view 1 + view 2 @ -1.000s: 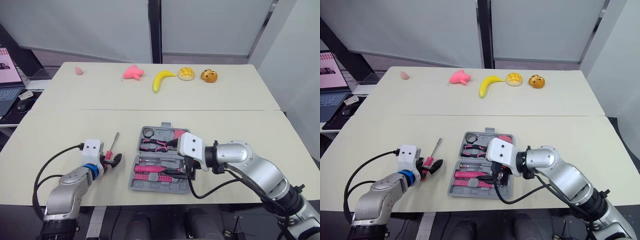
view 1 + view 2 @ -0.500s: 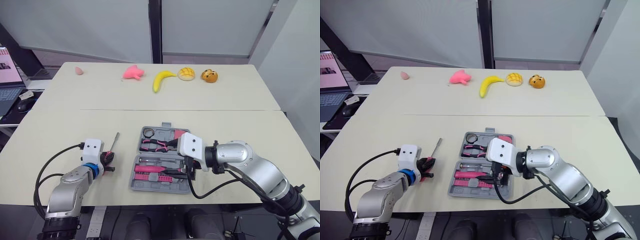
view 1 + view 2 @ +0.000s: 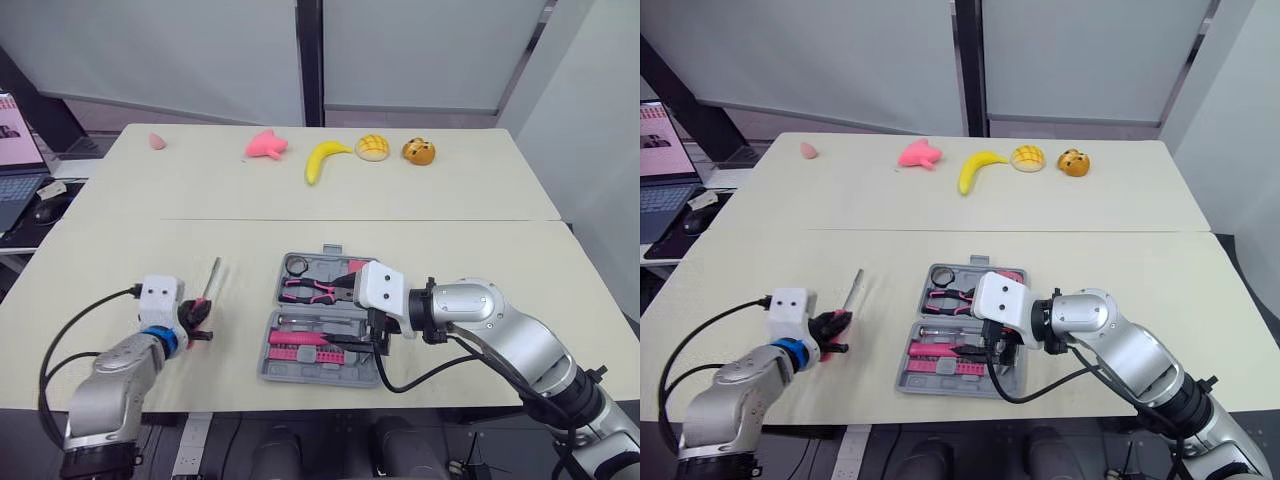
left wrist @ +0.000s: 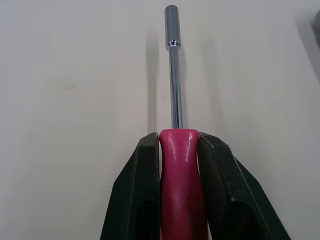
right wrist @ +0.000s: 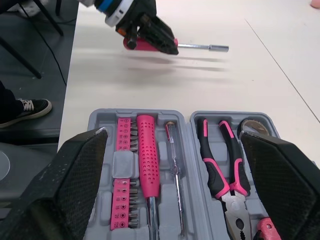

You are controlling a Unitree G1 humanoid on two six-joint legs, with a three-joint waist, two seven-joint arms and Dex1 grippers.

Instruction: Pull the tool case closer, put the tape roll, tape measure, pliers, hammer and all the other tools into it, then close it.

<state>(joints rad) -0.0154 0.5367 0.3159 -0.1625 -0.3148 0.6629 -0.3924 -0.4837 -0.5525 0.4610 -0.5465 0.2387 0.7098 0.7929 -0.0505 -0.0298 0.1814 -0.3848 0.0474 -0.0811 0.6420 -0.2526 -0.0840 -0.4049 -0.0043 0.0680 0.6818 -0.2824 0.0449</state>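
Most of the kit looks packed: tool case sits open near the robot's edge of the table, within reach, so I'd call the pull-in done. In the far half are the tape roll, pliers and a pink block that's probably the tape measure. The near half holds a pink-handled tool, a thin tester-style screwdriver beside it and a bit strip. Can't make out for sure whether there's a hammer, so that's unconfirmed. One tool is outside the case: a pink-handled nut driver, clamped by its handle in the left gripper, fingers pressed against both sides, steel shaft pointing away from the wrist. It's well to the left of the case, and its shadow in the right wrist view suggests it's off the tabletop. Right gripper hovers over the case's right side, jaws spread wide, holding nothing. Left to do: get the driver into the case, shut the lid. Versus 1.0 s ago: the left jaws were around the handle with the driver lying close to the case. By 0.5 s ago they were closing on it. Now the arm has carried it further left, away from the case. Right arm and case are basically unchanged.
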